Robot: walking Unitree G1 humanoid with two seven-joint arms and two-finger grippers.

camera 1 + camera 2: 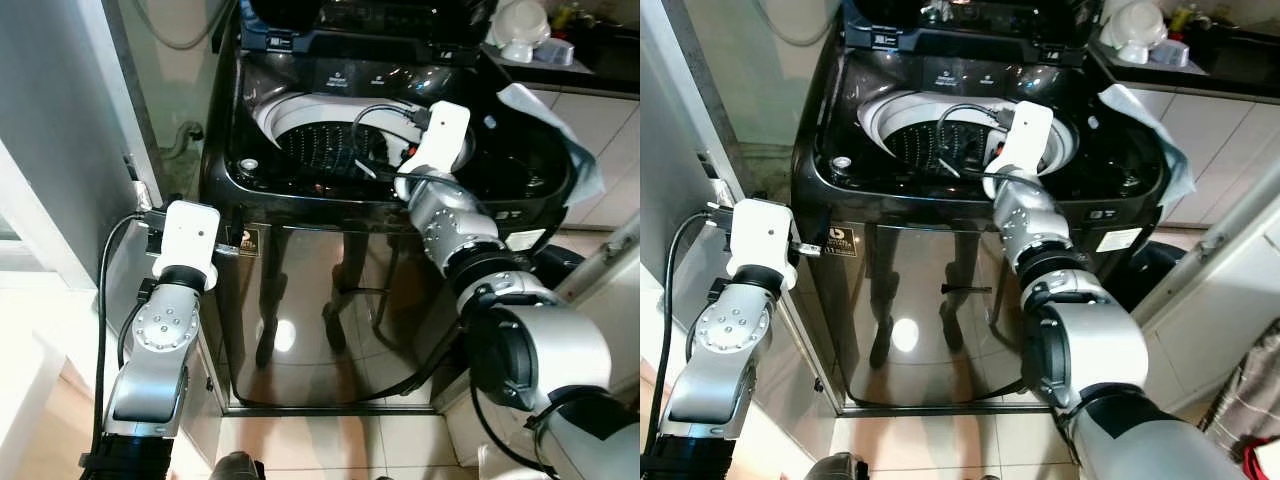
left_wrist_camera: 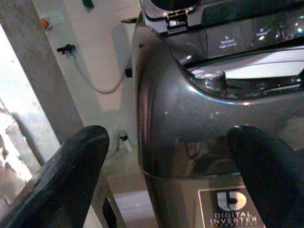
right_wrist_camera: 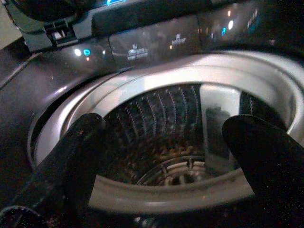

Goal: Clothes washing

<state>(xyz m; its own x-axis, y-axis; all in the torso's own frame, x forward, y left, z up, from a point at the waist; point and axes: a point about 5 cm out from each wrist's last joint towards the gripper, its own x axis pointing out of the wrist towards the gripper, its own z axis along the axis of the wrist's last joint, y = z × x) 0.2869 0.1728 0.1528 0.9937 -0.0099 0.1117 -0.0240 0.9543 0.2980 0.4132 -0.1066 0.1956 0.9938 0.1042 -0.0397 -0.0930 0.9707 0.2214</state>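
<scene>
A black top-loading washing machine point(image 1: 330, 300) stands in front of me with its lid up. Its steel drum point(image 1: 310, 140) is ringed by a white rim. My right arm point(image 1: 445, 130) reaches over the rim, and the right gripper point(image 3: 166, 126) hangs open above the drum point(image 3: 156, 104) with nothing between its fingers point(image 3: 80, 137). The perforated wall and the bottom plate show in the right wrist view. My left gripper point(image 2: 166, 137) is open at the machine's front left corner point(image 2: 190, 118), holding nothing.
A pale blue cloth point(image 1: 560, 130) lies over the machine's right edge. White dishes point(image 1: 520, 30) sit on a counter at the back right. A grey wall point(image 1: 60, 120) is close on the left, with a hose point(image 2: 90, 80) behind. The lit control panel point(image 3: 156, 42) lies beyond the drum.
</scene>
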